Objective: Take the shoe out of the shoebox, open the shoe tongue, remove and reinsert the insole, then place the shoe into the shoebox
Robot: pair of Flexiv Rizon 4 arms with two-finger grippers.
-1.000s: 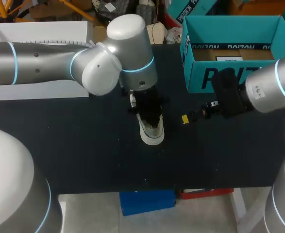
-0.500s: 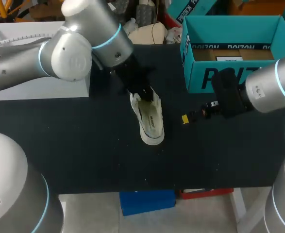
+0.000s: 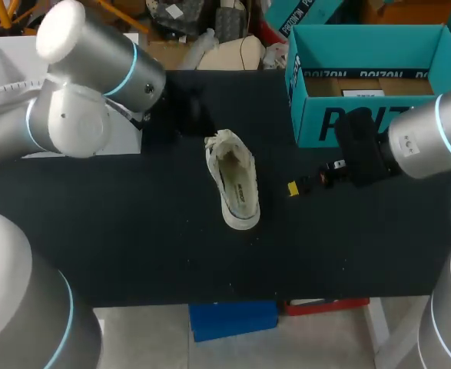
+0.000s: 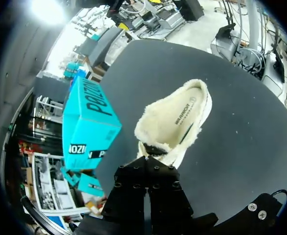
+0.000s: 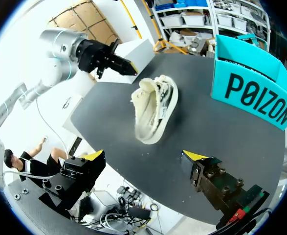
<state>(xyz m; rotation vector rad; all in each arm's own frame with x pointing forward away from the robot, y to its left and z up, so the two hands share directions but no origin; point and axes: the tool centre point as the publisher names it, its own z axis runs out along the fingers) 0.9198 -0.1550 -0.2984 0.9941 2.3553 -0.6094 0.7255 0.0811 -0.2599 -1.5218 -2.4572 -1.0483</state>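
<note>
Big dark block letters ran across the long outer wall of the teal shoebox, a single brand word. The same word stood smaller, repeated, along the inside of its far wall. A white sticker lay inside on the brown cardboard, its print too small to make out. In the shoe, a short dark line of print ran along the insole.
</note>
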